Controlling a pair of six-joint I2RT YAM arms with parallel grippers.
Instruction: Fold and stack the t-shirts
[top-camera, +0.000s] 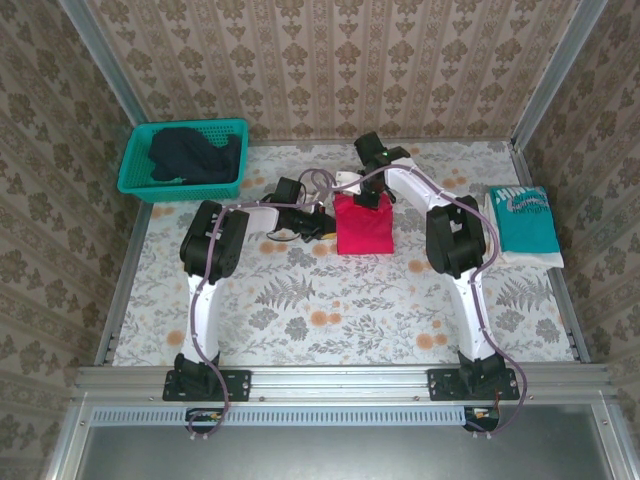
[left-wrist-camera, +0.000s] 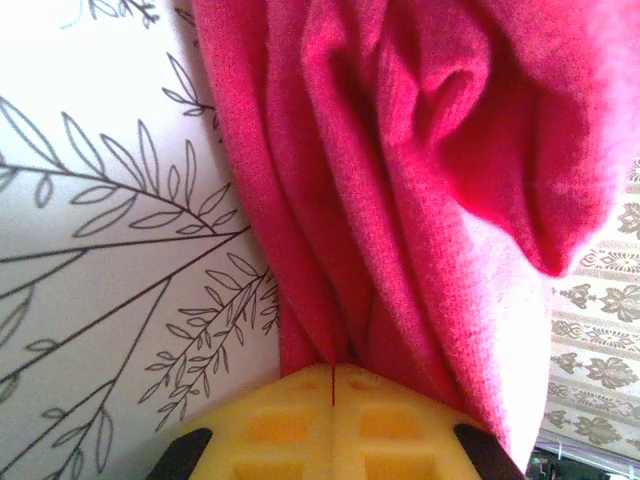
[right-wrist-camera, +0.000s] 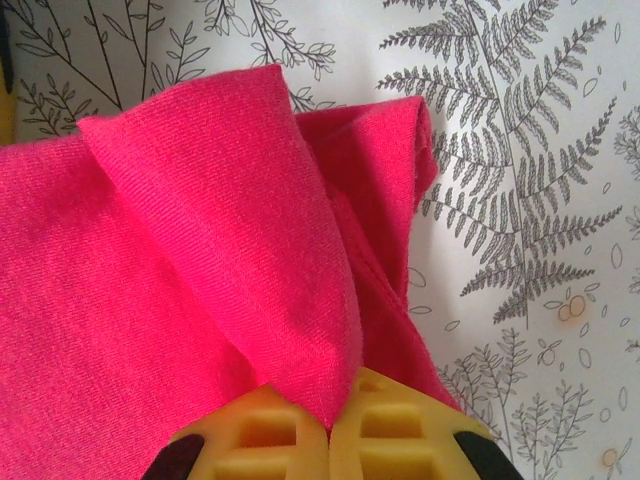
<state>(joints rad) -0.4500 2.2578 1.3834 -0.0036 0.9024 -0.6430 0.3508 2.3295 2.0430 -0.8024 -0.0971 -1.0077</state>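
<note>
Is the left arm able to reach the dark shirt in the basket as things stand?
Probably not yet: the left gripper is shut on the red shirt. Once it lets go, the dark shirt in the basket lies on its side with nothing between.

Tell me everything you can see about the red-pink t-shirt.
The red-pink t-shirt is plain, bright, soft knit cloth, no print visible. It lies on the floral table near the middle as a partly folded, roughly rectangular bundle with loose bunched layers. The left gripper pinches its left edge, the right gripper its far edge, both with jaws shut on the cloth.
</note>
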